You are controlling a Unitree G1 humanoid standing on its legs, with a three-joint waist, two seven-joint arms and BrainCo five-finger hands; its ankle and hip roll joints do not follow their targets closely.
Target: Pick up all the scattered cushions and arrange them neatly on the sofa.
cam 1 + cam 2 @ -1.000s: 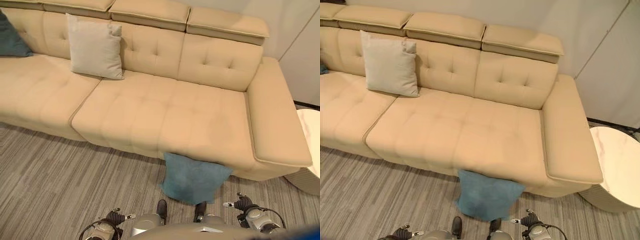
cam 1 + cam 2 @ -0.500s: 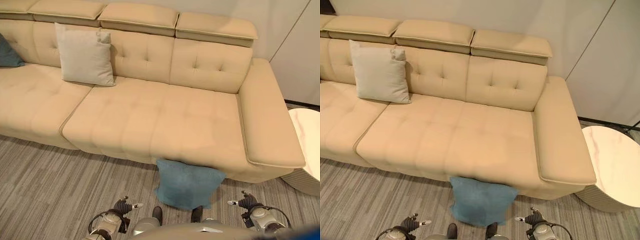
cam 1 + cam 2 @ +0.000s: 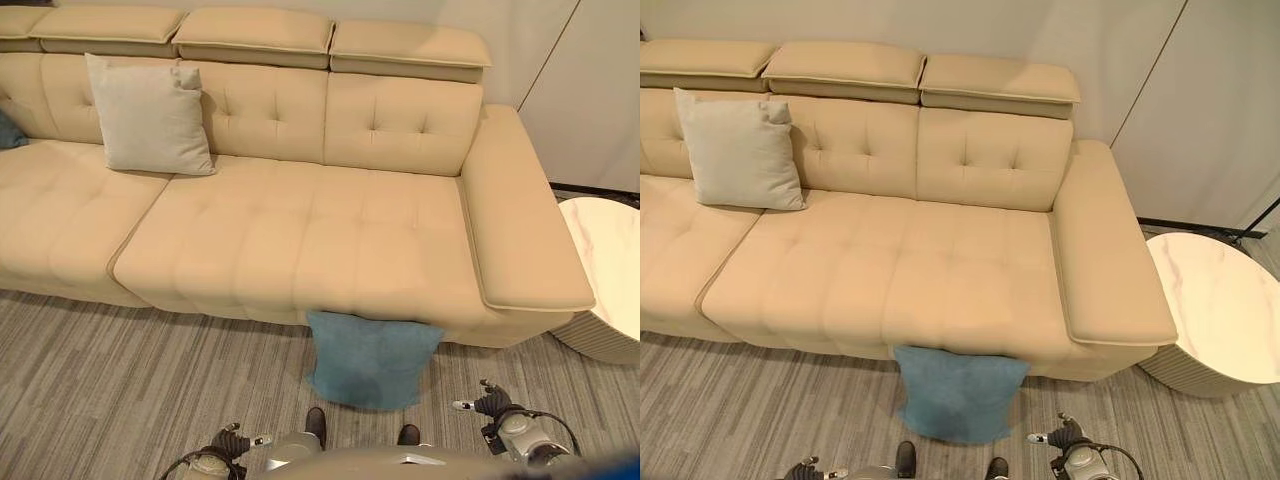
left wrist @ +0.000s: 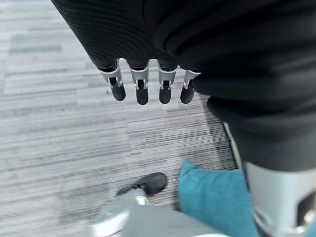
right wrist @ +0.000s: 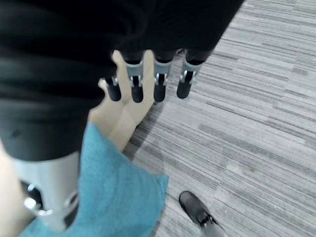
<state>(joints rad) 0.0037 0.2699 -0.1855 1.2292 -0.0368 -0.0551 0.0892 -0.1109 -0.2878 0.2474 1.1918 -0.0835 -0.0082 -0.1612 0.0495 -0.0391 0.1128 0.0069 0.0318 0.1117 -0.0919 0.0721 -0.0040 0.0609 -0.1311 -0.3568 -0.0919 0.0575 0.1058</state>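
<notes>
Teal cushion (image 3: 370, 358) on floor against sofa (image 3: 300, 240) front, grey cushion (image 3: 148, 115) on seat, round table (image 3: 1220, 305) beside, both hands (image 4: 148, 84) (image 5: 148, 79) relaxed, empty.

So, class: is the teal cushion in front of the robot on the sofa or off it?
Off. The teal cushion stands on the carpet, leaning against the sofa front, below the seat.

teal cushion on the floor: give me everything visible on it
The teal cushion is square and soft, in a plush, velvety-looking fabric of plain blue-green. It stands on the grey striped carpet, tilted back with its top edge leaning on the front of the beige sofa, below the right-hand seat. It looks slightly slumped, with its corners intact. Neither the left hand nor the right hand touches it; both hang open above the carpet.
</notes>
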